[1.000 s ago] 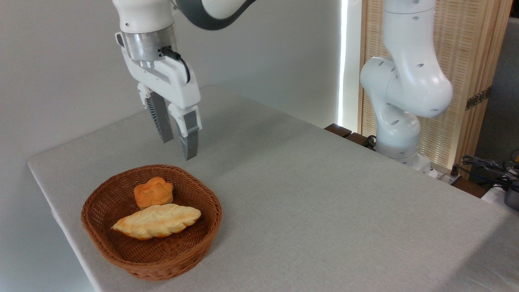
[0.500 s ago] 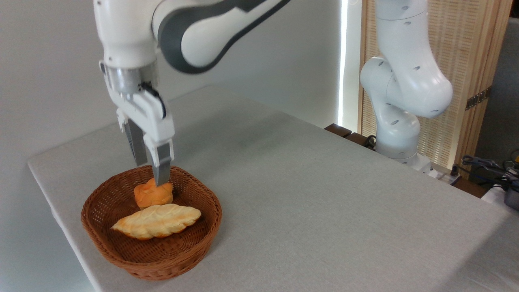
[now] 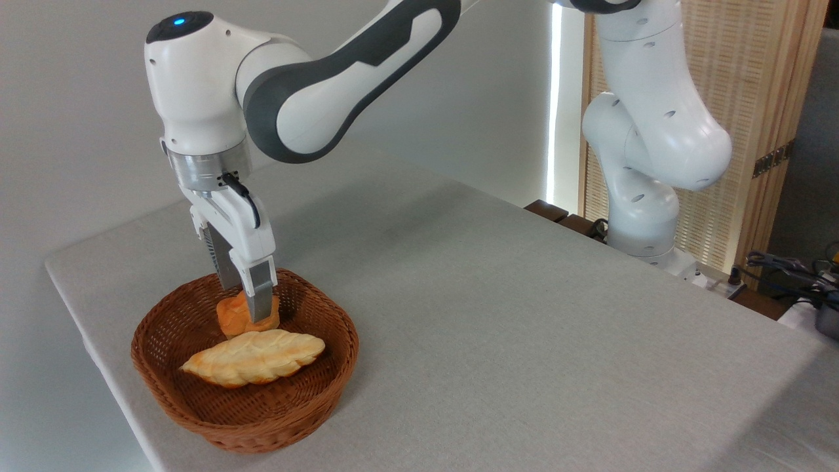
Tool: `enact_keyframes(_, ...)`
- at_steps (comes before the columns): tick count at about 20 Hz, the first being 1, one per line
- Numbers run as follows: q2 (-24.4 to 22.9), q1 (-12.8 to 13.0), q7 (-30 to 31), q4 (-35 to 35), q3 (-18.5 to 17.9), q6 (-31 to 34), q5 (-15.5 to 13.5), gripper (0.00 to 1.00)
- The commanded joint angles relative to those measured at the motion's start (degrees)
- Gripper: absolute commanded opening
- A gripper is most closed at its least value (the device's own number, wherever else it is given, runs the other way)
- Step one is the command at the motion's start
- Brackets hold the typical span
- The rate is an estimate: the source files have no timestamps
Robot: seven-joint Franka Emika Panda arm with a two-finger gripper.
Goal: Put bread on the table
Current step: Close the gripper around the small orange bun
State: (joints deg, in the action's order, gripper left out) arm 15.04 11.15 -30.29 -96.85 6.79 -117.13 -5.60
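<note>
camera: gripper [image 3: 246, 307] fingers straddle the bread [image 3: 246, 314] in the basket [image 3: 196, 406], fully open, grip unconfirmed, for lifting to the counter [image 3: 524, 328].

A brown wicker basket [image 3: 196, 406] holds a pale braided loaf [image 3: 252, 357]; cables [image 3: 786, 265] lie at right.

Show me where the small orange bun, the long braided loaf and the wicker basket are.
small orange bun [image 3: 231, 316], fixed camera view, on its exposed left side.
long braided loaf [image 3: 252, 356], fixed camera view, on the middle of its top.
wicker basket [image 3: 275, 429], fixed camera view, on its near outer wall.
</note>
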Motion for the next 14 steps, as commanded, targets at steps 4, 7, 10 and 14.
enact_keyframes(4, 1.8, 0.4, 0.3, 0.3, 1.0, -0.6, -0.3, 1.00)
enact_keyframes(7, 1.8, 0.4, 0.1, 0.3, 0.9, -0.6, 0.5, 1.00)
enact_keyframes(10, 1.7, 0.4, 0.1, 0.3, 0.9, 0.2, 3.2, 1.00)
enact_keyframes(14, 2.2, 0.4, 0.1, 0.3, 1.0, 0.1, 6.5, 1.00)
